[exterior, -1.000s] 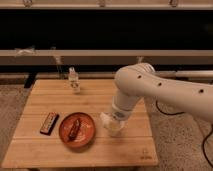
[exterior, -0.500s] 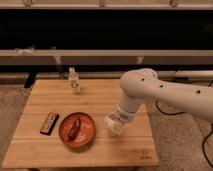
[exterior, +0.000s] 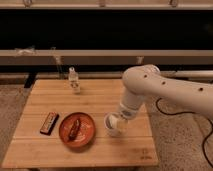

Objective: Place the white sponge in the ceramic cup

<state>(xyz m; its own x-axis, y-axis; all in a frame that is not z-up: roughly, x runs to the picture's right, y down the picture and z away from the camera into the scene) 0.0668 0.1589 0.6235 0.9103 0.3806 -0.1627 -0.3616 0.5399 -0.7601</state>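
The ceramic cup (exterior: pixel 114 125) sat on the wooden table (exterior: pixel 100 150), just right of the orange-brown plate (exterior: pixel 77 130). The gripper (exterior: pixel 119 119) hung right over the cup. The white sponge was in the cup. Dark bar (exterior: pixel 49 123) left, small bottle (exterior: pixel 74 80) at the back.

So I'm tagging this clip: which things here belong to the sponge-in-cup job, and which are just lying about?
Job:
- cup, right of the plate
- gripper, over the cup
- sponge, in the cup

Lying about:
- plate with a brown item on it
- dark bar, left of the plate
- clear bottle, at the table's far edge
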